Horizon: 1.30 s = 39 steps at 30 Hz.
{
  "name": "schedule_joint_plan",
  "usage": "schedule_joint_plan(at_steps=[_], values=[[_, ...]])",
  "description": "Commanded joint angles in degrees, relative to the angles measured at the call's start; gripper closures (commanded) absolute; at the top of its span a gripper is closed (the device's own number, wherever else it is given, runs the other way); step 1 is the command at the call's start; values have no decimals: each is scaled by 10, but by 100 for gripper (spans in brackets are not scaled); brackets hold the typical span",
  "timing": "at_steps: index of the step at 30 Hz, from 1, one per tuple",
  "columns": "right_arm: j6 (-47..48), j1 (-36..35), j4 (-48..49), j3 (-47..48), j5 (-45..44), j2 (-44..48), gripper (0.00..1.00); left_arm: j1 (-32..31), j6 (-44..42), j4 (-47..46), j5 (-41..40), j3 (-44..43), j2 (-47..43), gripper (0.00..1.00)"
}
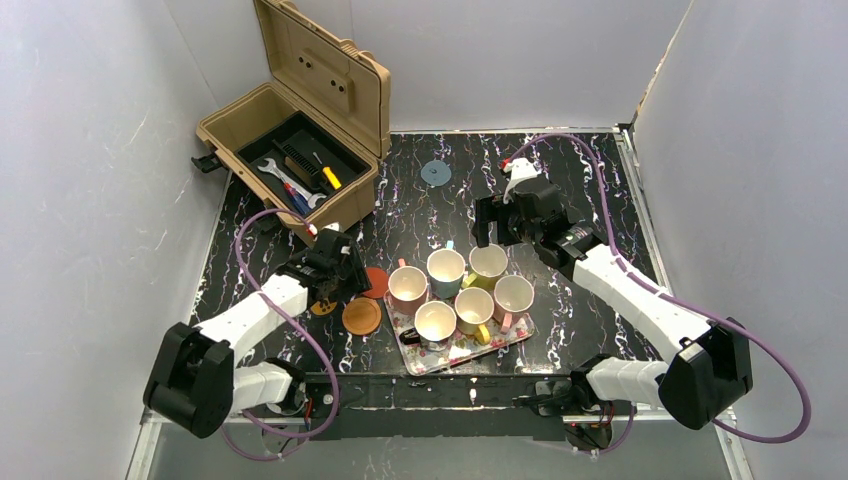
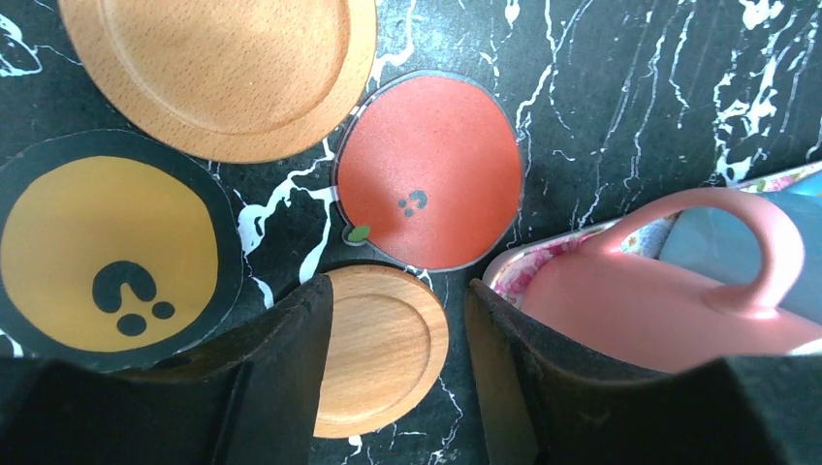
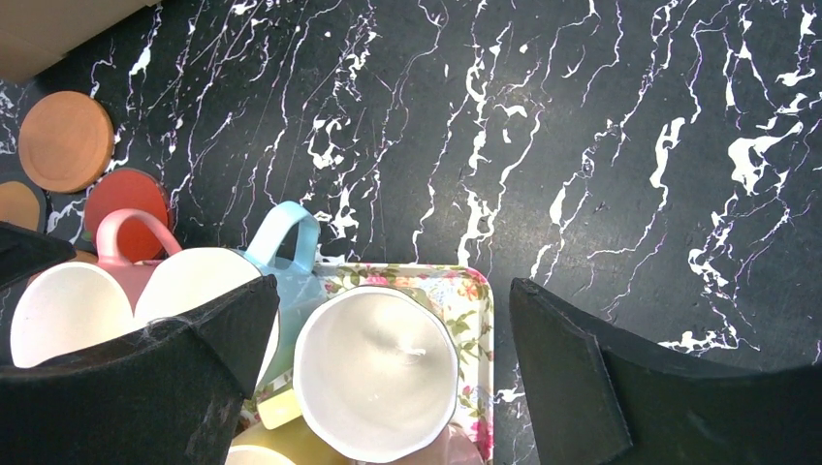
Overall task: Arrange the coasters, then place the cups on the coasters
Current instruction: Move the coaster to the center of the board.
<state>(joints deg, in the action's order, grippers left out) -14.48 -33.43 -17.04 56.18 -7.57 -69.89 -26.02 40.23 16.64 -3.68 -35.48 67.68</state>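
The small wooden coaster [image 2: 383, 349] lies flat on the worktop [image 1: 590, 190], between the two fingers of your left gripper [image 2: 395, 300]. The jaws are half spread: the left finger covers the coaster's edge, and a narrow gap shows at the right finger, so nothing is pinched. Just beyond it lies the red coaster [image 2: 426, 170], beside that a yellow-orange coaster [image 2: 107, 252] with a dark rim and a large wooden coaster [image 2: 218, 68]. This group sits left of the floral tray [image 2: 528, 263], toward the near edge. The pink cup [image 2: 659, 310] stands on the tray, just beside the right finger. A blue-grey coaster [image 1: 436, 173] lies alone near the far edge. Your right gripper [image 3: 393, 295] hangs over the cups with jaws spread wide; a cup with a cream-white inside [image 3: 373, 373] is below, between its fingers.
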Motion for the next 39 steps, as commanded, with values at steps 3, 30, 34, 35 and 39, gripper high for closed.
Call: schedule_joint_plan(at_steps=[3, 30, 34, 35, 39], values=[[3, 1, 6, -5, -12, 10, 2, -2, 11, -25, -9, -5, 39, 51], [-1, 1, 19, -22, -2, 1, 2, -1, -7, -73, 24, -14, 139, 57], [-4, 1, 22, -26, 1, 1, 2, -1, -3, -84, 25, -19, 148, 58], [-5, 1, 23, -27, 1, 1, 2, -1, -2, -88, 24, -19, 148, 58], [-6, 1, 20, -27, 3, 3, 2, -1, -9, -83, 8, -28, 137, 59]])
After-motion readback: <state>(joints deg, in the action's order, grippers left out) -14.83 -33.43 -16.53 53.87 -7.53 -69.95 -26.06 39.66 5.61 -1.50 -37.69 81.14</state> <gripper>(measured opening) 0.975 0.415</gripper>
